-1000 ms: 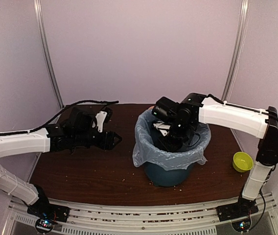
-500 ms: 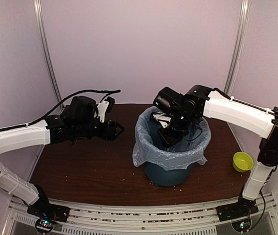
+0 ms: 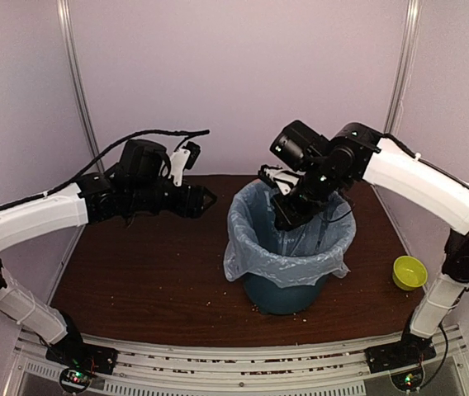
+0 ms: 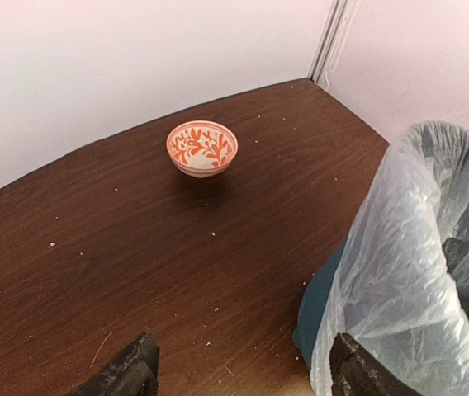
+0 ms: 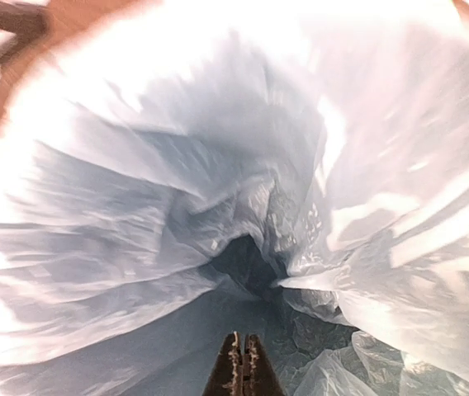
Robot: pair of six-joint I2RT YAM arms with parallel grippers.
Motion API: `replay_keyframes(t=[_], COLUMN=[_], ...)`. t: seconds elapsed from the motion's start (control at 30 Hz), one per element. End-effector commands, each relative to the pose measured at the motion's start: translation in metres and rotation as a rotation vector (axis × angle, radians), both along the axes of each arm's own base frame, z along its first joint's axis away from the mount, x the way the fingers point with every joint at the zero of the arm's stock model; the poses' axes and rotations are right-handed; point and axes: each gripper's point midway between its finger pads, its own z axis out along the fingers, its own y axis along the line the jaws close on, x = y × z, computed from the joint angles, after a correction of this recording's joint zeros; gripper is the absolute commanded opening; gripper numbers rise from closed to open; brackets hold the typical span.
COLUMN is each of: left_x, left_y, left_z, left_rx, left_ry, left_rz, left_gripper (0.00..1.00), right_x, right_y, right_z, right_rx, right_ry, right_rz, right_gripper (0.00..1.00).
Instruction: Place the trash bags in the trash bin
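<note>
Trash bag: translucent grey-blue plastic, opened out inside the trash bin. Its mouth is folded over the rim and hangs outside as a crinkled skirt, lowest on the left.
Trash bin: upright on the dark wooden table, right of centre. Only its lower teal wall shows below the skirt.
Right gripper: poised over the far part of the bin's mouth, pointing down into it. In the wrist view the two fingers are pressed together with nothing between them, aimed at the dark hollow deep in the bag.
Left gripper: hovers over the table to the left of the bin, apart from it, fingers spread wide and holding nothing. In its wrist view one fingertip shows in front of the skirt; whether it touches cannot be told.
Bystanders: a red-patterned bowl sits toward the far edge and a lime-green bowl to the bin's right, both well apart from the bin.
Step in hand: the bag looks already placed and lining the bin, so this reads as the finishing stage, checking or pressing the liner down.
Next move: probably clearing the right gripper straight up, so its fingers do not snag the thin plastic and drag the liner off the rim.
</note>
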Motion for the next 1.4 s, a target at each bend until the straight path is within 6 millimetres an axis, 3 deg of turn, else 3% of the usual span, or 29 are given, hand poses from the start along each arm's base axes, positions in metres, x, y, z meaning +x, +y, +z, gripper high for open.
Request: replay_keyframes(t=[0.0, 0.17, 0.27, 0.3, 0.33, 0.4, 0.5, 0.63, 0.8, 0.97, 1.17, 1.37], left_x=[0.015, 0.014, 0.016, 0.017, 0.017, 0.016, 0.014, 0.0, -0.025, -0.043, -0.048, -0.065], left_y=[0.0, -0.012, -0.012, -0.011, -0.012, -0.013, -0.013, -0.014, -0.002, 0.011, 0.008, 0.003], left_z=[0.024, 0.044, 0.054, 0.057, 0.058, 0.059, 0.058, 0.055, 0.043, 0.026, 0.029, 0.027], left_rx=[0.008, -0.003, -0.001, -0.001, -0.001, -0.001, 0.002, 0.006, 0.018, 0.046, 0.006, -0.065], left_ry=[-0.038, -0.054, -0.062, -0.066, -0.07, -0.072, -0.065, -0.056, -0.047, -0.037, 0.0, 0.021], left_rz=[0.044, -0.02, -0.014, -0.008, -0.011, -0.021, -0.031, -0.096, -0.166, -0.196, -0.21, -0.276], left_gripper=[0.74, 0.76, 0.79, 0.83, 0.96, 0.98, 0.98, 0.98, 0.96, 0.96, 0.93, 0.9], right_x=[0.003, 0.012, 0.019, 0.021, 0.023, 0.026, 0.026, 0.014, -0.019, -0.049, -0.08, -0.089], right_y=[-0.011, -0.027, -0.048, -0.058, -0.067, -0.088, -0.115, -0.147, -0.174, -0.19, -0.173, -0.172], right_z=[0.041, 0.073, 0.091, 0.097, 0.099, 0.099, 0.101, 0.105, 0.086, 0.06, 0.029, 0.004], right_rx=[0.088, 0.212, 0.267, 0.283, 0.288, 0.29, 0.301, 0.299, 0.294, 0.286, 0.437, 0.403], right_ry=[-0.044, -0.054, -0.086, -0.105, -0.119, -0.14, -0.17, -0.22, -0.213, -0.167, 0.0, 0.018], right_rz=[-0.048, -0.129, -0.198, -0.224, -0.252, -0.314, -0.395, -0.47, -0.506, -0.504, -0.487, -0.426], right_gripper=[0.0, 0.0, 0.0, 0.01, 0.04, 0.17, 0.44, 0.66, 0.78, 0.82, 0.81, 0.76])
